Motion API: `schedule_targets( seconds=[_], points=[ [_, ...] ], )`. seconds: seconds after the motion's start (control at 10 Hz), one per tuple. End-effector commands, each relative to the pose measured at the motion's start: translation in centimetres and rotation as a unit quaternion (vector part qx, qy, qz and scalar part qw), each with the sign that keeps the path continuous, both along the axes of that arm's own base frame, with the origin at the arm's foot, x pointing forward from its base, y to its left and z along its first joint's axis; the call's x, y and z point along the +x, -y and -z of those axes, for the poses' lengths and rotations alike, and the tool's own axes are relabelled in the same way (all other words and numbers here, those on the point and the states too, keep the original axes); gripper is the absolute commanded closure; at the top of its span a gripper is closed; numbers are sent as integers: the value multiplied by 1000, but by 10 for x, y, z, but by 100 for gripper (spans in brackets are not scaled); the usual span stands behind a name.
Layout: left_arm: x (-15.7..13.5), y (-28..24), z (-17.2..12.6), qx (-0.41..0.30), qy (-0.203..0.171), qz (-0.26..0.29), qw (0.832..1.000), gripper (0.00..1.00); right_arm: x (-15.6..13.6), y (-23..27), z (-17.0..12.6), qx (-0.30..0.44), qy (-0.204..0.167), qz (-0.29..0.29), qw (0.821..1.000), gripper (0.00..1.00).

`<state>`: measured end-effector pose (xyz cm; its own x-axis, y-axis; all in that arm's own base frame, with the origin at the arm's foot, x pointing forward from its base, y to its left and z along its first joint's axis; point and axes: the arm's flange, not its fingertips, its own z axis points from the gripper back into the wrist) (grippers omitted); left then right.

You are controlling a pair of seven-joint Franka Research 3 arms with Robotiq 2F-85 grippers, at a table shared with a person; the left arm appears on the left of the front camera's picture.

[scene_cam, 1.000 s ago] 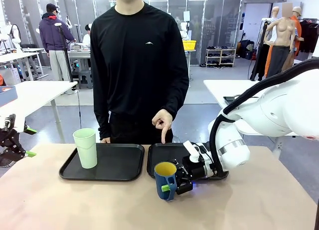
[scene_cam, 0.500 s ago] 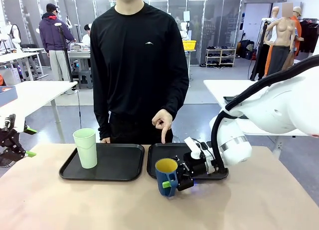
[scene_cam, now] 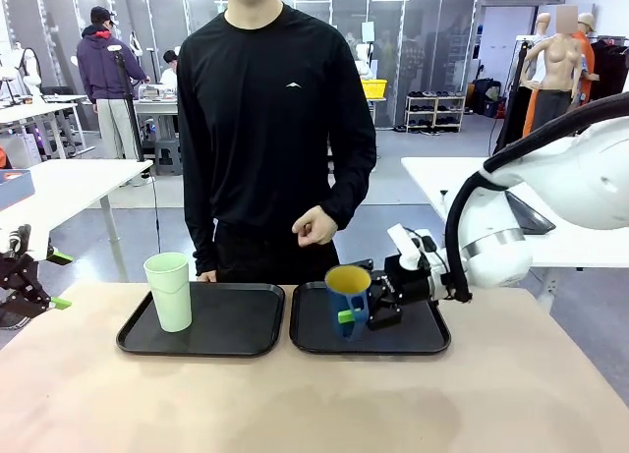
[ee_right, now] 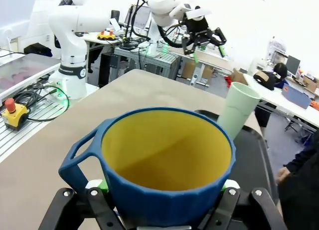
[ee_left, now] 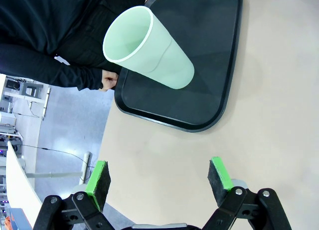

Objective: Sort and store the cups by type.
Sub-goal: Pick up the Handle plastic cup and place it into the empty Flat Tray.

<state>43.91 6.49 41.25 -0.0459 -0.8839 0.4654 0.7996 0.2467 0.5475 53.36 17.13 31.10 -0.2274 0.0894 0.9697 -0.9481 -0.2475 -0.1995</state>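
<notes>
Two trays are sitting on the counter (scene_cam: 295, 404); the right gripper (scene_cam: 360, 313) is clamping the blue mug (scene_cam: 348, 295) above the right tray (scene_cam: 423, 337), the left gripper's (ee_left: 159, 177) fingers spread wide. Releasing high risks toppling it; the mint tumbler (scene_cam: 170, 291) is standing on the left tray (scene_cam: 236, 325).

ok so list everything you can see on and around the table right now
tumbler: one, pale mint green, upright on the left tray, toward its left end
mug: one, dark blue with yellow inside, handle to one side, held over the right tray
left tray: one, black, on the table in front of the person
right tray: one, black, beside the left tray
table: one, tan top, carries both trays
person: one, black long-sleeved top, standing at the far side, one hand held loosely closed above the right tray
left claw: one, black with green pads, open, over bare table near the left tray
right claw: one, black with green pads, shut on the mug
</notes>
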Motion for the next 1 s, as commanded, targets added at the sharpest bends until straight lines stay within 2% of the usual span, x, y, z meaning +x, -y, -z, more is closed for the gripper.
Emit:
schedule_targets(
  seconds=[0.0, 0.2, 0.4, 0.7, 0.9],
  points=[
    [1, -1, 1, -2, 3, 5, 1000, 0, 11, 8, -11, 4, -7, 22, 1000, 56],
    [1, -1, 1, -2, 3, 5, 1000, 0, 33, 19, -17, 4, -2, 30, 1000, 56],
    [1, -1, 1, -2, 3, 5, 1000, 0, 57, 28, -10, 5, -1, 50, 999, 56],
    [1, -1, 1, -2, 3, 5, 1000, 0, 83, 40, 16, 9, -13, 72, 997, 56],
    [1, -1, 1, -2, 3, 5, 1000, 0, 98, 54, 38, 16, -35, 87, 996, 56]
  ],
)
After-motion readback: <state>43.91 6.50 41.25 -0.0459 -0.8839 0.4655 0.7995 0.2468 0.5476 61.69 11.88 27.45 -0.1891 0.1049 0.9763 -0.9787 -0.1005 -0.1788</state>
